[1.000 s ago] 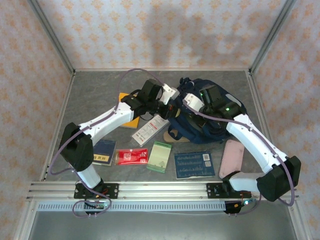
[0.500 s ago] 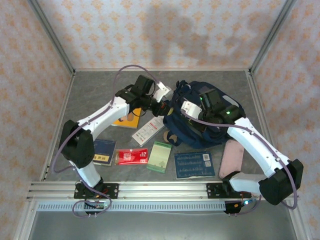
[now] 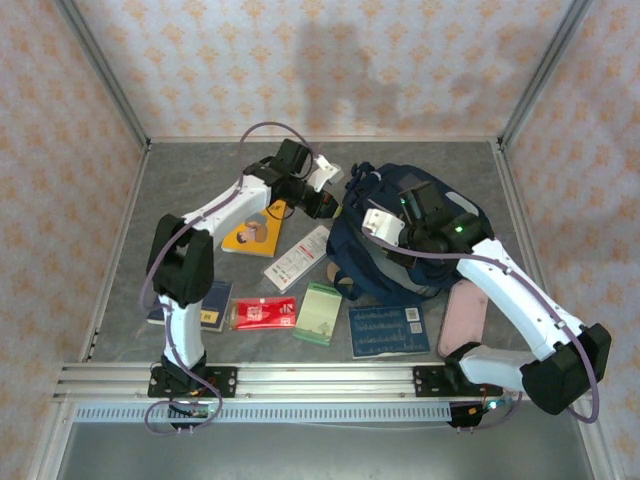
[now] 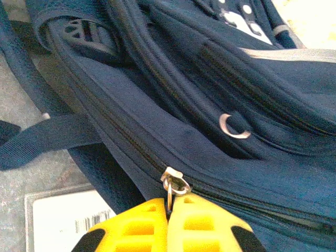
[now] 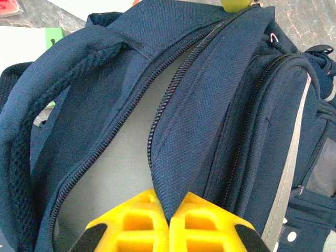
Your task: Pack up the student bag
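Front row, left to right: dark blue booklet (image 3: 212, 305), red packet (image 3: 264, 313), green booklet (image 3: 318, 313), blue book (image 3: 390, 330) and pink case (image 3: 462, 315) are laid flat on the table (image 3: 200, 180), close together. The pink case is partly hidden by the right arm.
Behind the row: a white card strip (image 3: 298, 258) is laid at a slant just left of the bag. A barcoded white label (image 4: 68, 220) is seen beside the bag's lower edge in the left wrist view.
Student bag (image 3: 360, 262): laid right of centre, mid-depth on the table, between the two wrists. The main zip is parted and pale grey lining (image 5: 115, 168) is exposed.
Right gripper (image 5: 169, 218): pinched tight on the navy flap (image 5: 199, 105) at the edge of the opening, with fabric trapped between the yellow fingers.
Left gripper (image 4: 169, 210): closed on the metal zip pull (image 4: 170, 184), which is clamped between the yellow fingertips at the bag's far-left side.
Strap (image 4: 47, 142): dark webbing is laid across the table left of the pull.
Ring (image 4: 232, 128): a small metal loop is seen on a seam above the pull.
Yellow book (image 3: 252, 235): laid flat further back-left, partly covered by the left arm, apart from the bag.
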You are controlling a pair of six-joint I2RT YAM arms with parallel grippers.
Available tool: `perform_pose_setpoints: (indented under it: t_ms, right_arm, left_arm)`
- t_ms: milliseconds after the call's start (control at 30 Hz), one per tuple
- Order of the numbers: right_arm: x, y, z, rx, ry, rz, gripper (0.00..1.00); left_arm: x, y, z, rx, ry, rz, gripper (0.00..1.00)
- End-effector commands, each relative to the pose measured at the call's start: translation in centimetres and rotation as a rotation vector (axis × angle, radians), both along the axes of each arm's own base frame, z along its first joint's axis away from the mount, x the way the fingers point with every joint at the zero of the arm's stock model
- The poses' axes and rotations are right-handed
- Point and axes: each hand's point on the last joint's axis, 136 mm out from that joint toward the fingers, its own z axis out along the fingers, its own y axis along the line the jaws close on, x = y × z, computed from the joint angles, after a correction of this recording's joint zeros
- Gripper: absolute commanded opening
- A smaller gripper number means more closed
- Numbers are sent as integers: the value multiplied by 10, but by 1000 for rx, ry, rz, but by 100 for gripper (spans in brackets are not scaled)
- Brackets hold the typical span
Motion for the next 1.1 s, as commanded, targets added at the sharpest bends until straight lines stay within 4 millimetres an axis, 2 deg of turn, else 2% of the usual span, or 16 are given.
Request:
perform_pose_setpoints:
  t_ms: [0, 133, 267, 567, 633, 700, 800, 867, 933, 1067]
  right_arm:
    - [-10, -1, 8, -16, -12, 44, 0]
    - [-8, 3, 17, 6, -27, 53, 0]
    - [-8, 6, 19, 12, -27, 60, 0]
    - [-3, 10, 34, 36, -62, 55, 0]
    - [0, 10, 36, 42, -70, 43, 0]
    - [4, 9, 37, 42, -84, 21, 0]
    - [19, 6, 35, 34, -113, -53, 0]
    - [42, 1, 41, 60, -167, -177, 0]
    - [55, -2, 50, 109, -199, -253, 0]
    - [79, -8, 79, 264, -276, -415, 0]
  left_arm:
    - [43, 17, -17, 55, -35, 102, 0]
    - [57, 10, -24, 34, -31, 107, 0]
    - [71, 6, -28, 16, -32, 129, 1]
    - [108, -4, -30, -60, -16, 224, 5]
    - [110, -4, -35, -45, -11, 233, 8]
    - [110, -1, -39, -27, -3, 250, 17]
    - [112, 2, -20, -53, -14, 289, 34]
    - [116, 5, 5, -80, -42, 337, 42]
    - [118, 10, 30, -95, -66, 387, 49]
    - [112, 28, 79, -112, -131, 488, 52]
